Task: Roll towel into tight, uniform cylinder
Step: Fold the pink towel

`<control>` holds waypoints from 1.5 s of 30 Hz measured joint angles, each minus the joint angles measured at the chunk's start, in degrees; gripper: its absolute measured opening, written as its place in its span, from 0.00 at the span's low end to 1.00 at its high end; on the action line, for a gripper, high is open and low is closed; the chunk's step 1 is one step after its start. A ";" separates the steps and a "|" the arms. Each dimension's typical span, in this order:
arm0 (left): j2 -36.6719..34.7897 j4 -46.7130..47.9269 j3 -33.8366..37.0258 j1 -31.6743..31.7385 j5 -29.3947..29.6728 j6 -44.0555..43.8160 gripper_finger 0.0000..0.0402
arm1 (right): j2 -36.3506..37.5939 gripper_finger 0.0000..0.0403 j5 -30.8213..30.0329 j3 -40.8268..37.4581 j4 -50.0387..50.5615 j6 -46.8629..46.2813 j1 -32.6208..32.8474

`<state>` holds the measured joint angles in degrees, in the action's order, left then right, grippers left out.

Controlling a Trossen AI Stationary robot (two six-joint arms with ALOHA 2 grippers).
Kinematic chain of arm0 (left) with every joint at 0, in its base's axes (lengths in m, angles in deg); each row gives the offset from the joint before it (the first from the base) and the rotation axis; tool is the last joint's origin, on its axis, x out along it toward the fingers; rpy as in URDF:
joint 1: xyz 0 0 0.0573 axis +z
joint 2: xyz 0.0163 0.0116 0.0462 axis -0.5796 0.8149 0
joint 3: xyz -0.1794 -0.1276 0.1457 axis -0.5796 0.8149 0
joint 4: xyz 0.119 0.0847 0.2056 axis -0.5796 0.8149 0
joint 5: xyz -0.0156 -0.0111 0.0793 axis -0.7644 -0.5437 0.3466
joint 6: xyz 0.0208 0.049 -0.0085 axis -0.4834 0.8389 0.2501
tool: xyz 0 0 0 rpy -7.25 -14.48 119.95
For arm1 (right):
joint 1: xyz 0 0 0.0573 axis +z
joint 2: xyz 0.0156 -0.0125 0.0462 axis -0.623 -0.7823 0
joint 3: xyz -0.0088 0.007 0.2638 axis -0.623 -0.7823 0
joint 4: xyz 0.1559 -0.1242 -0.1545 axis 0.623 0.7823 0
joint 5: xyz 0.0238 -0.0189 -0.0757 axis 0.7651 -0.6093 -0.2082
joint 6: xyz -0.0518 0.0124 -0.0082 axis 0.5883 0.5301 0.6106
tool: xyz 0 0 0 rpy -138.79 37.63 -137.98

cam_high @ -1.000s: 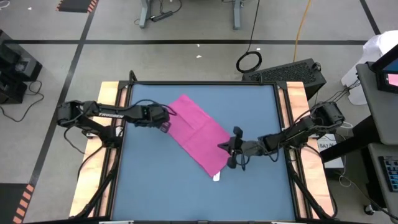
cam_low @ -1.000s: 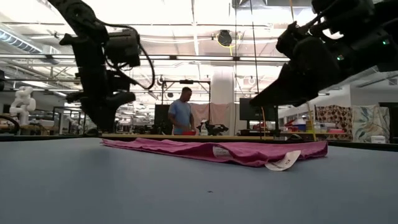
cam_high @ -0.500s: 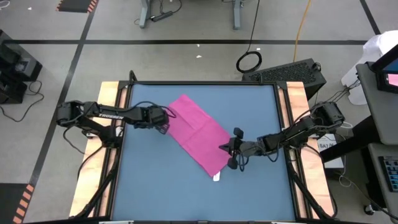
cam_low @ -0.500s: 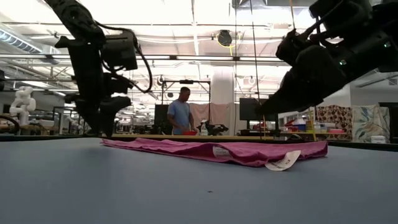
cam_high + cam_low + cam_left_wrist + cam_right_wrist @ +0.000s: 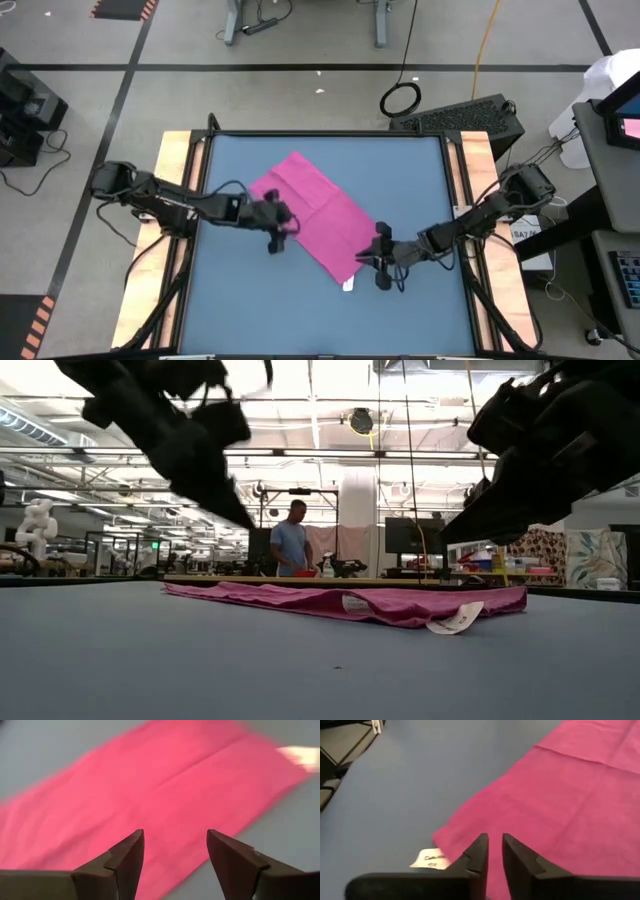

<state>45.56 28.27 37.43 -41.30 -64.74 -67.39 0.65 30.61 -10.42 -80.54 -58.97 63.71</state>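
Both arms are shifting from where they were a second ago: the left gripper (image 5: 277,222) is now reaching in from the towel's far-left end to its left long edge, and the right gripper (image 5: 379,261) is sliding nearer, beside the towel's near-right end. Lying flat on the blue table (image 5: 240,300), the thin magenta-pink rectangular towel (image 5: 315,212) is stretching diagonally from far left to near right, unrolled, with its small white tag (image 5: 348,285) showing at the near-right corner. In the left wrist view the left gripper's fingers (image 5: 125,860) are standing well apart over the cloth, gripping nothing. In the right wrist view the right gripper's fingers (image 5: 477,852) are sitting almost together with only a narrow gap, empty, just above the towel's edge near the tag. A person (image 5: 292,544) is standing in the room beyond the table.
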 joint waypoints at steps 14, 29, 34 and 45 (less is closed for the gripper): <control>15.52 -20.52 -6.19 -15.23 1.04 18.57 0.64 | 0.00 0.29 -3.55 0.02 -0.85 -2.44 2.31; 33.80 -19.74 -19.79 -15.91 -0.23 25.98 0.64 | 0.02 0.29 -3.14 0.07 1.66 -5.98 4.94; 36.50 -19.59 -21.57 -14.59 -0.24 26.06 0.63 | 0.02 0.29 -3.38 0.00 2.49 -7.35 5.90; 37.30 -14.39 -22.72 -11.71 -2.03 26.95 0.43 | 0.02 0.29 -5.02 0.02 2.38 -6.62 6.44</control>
<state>82.86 13.89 14.71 -53.01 -66.77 -40.44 0.68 25.59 -10.40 -78.16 -65.59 70.15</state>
